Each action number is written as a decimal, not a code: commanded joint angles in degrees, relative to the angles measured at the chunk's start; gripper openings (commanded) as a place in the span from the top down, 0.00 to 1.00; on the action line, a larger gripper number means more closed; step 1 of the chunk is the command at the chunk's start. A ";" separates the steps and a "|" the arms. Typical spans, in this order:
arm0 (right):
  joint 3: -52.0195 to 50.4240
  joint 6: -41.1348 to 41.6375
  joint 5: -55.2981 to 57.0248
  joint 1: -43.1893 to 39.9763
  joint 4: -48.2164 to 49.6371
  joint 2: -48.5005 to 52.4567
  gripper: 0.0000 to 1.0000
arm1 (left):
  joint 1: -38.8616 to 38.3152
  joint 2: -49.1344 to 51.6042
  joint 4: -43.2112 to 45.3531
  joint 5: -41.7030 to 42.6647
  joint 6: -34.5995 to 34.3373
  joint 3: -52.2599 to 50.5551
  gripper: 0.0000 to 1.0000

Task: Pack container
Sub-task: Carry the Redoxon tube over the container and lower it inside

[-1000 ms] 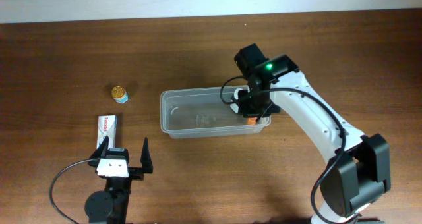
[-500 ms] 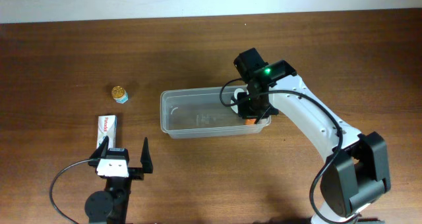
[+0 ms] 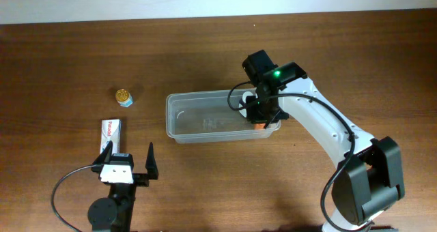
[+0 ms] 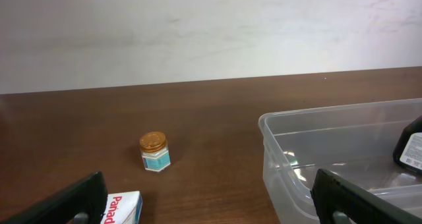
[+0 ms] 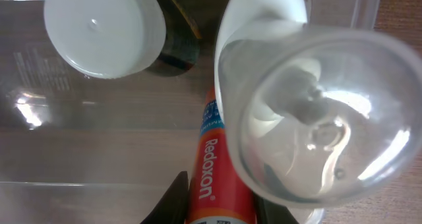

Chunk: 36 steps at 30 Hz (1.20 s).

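1. And here's the container [image 3: 194, 126], sitting mid-table, a shade right of centre, long side running left to right. It is clear plastic with rounded corners, a lipped rim and glossy walls you can see straight through.
2. My read on handling: it looks light and thin-walled, so it will likely flex if squeezed and skate on the smooth wooden table [image 3: 68, 54] if nudged. The rim along a long wall looks the best place to take hold, pinching lip and wall together, not the slick flat sides.
3. Down at its right end goes the right gripper [image 3: 260, 119], fingers closed on the orange Redoxon tube [image 5: 212, 171]. That is a slim, stiff cylinder, and the wrist view shows it pinned between the two dark fingers.
4. Just beside the tube, on the container floor, stands a dark bottle [image 5: 99, 33] with a round white cap. A domed bottle [image 5: 310, 118], its cap clear and rounded, looms close to the lens on the other side.
5. The left gripper [image 3: 128, 155] waits near the front edge, fingers spread wide, holding nothing, well apart from the container.
6. Outside, not yet packed: a small jar [image 4: 154, 151] with a gold lid, and a white Panadol box [image 4: 122, 209] lying flat nearer the left gripper.
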 commanded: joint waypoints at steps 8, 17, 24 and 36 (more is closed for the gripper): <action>-0.59 0.52 2.23 0.48 -0.39 0.17 0.81 | 0.28 -0.17 -0.04 0.61 0.85 -0.31 0.01; -0.57 0.50 2.12 0.48 -0.42 0.17 0.71 | 0.28 -0.17 -0.04 0.61 0.85 -0.31 0.01; 1.33 0.48 1.40 0.48 -2.08 0.13 0.67 | 0.28 -0.17 -0.04 0.61 0.85 -0.31 0.01; 21.79 -0.20 0.87 0.48 -17.03 -0.39 0.31 | 0.28 -0.17 -0.04 0.61 0.85 -0.31 0.01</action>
